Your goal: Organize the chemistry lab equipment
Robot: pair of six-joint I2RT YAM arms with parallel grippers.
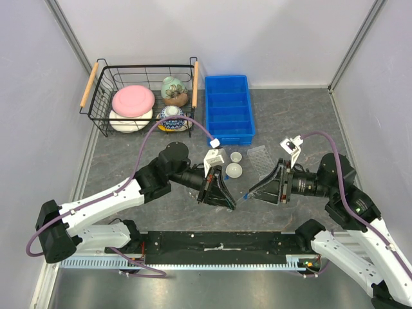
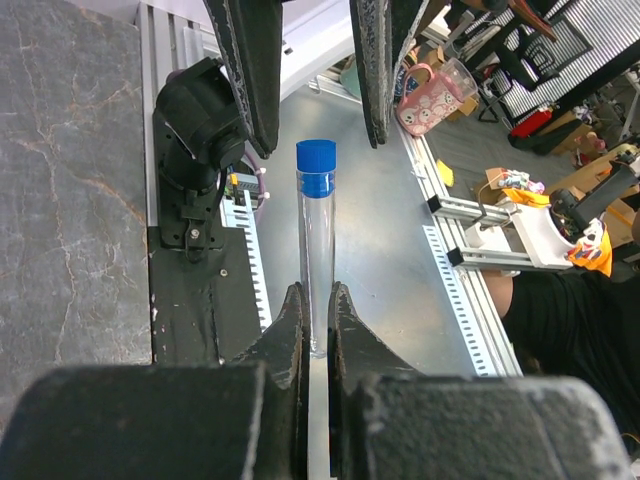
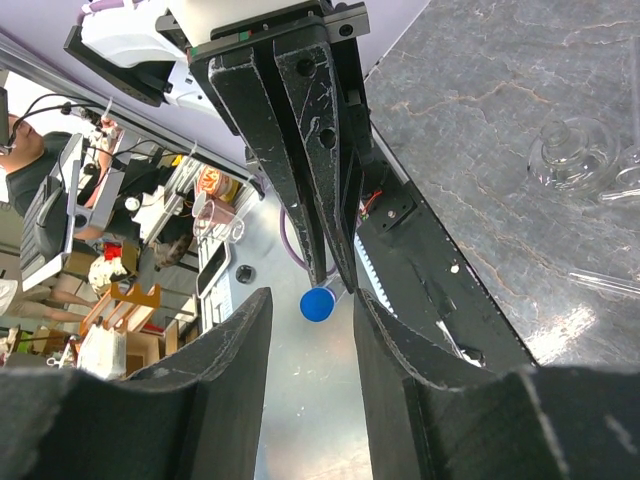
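- Tube (image 2: 318, 250), clear, blue cap (image 2: 316, 167): held off the table on the near side of the blue tray (image 1: 226, 103), bare end clamped in the closed left gripper (image 2: 318, 305).
- Long axis runs gripper to gripper, with the cap toward the right gripper (image 3: 310, 335). Its jaws are half open around the cap, apparently not touching.
- Flask (image 1: 234, 170) and dish (image 1: 236, 156) lie just near the tray. No item seen in the tray, so most sorting is left.

The top view looks steeply down from above and behind the arm bases onto the grey marbled tabletop (image 1: 290, 122). Each wrist camera peers closely along its own black fingers (image 2: 288, 335), the two facing each other and sharing the clear blue-capped tube (image 2: 318, 240) between them.
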